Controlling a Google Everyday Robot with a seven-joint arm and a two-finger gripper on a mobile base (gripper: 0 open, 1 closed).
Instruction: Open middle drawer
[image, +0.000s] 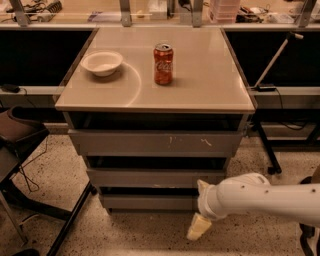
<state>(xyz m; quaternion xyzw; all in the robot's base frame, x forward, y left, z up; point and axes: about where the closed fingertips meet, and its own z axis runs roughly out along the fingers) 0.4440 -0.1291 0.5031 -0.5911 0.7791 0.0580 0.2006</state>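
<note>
Looks down at a squat table (210, 90) with a smooth, matte beige top, square with softened corners and faintly marked by a pale curved ring. Carries a shallow, round white bowl (102, 62) at the back left. Carries also an upright red soda can (163, 63) to the right of the bowl and apart from it, cylindrical, glossy, silver at the rim.

Holds three flat grey metal fronts below the top, stacked and stepping narrower toward the floor, each under a dark gap. Shows the top drawer (125, 142) as the widest, flecked with white scratches right of centre. Places the middle drawer (145, 177) directly beneath it and above the narrowest, the bottom drawer (145, 202): a wide, shallow band of dull grey sheet metal, plain, handle-less, unmarked, pushed in.

Shows a smooth white arm (272, 197), tubular with a bulbous rounded wrist, reaching in from the lower right. Sets the hand (196, 209) low, at the right end of the two lower fronts. Seems spread, with one cream, wedge-shaped finger (202, 186) up by the middle drawer's lower right corner, the other angled down toward the speckled terrazzo floor (140, 235), nothing between them.

Frames a dark padded chair (15, 130) on thin black legs at the left edge.
</note>
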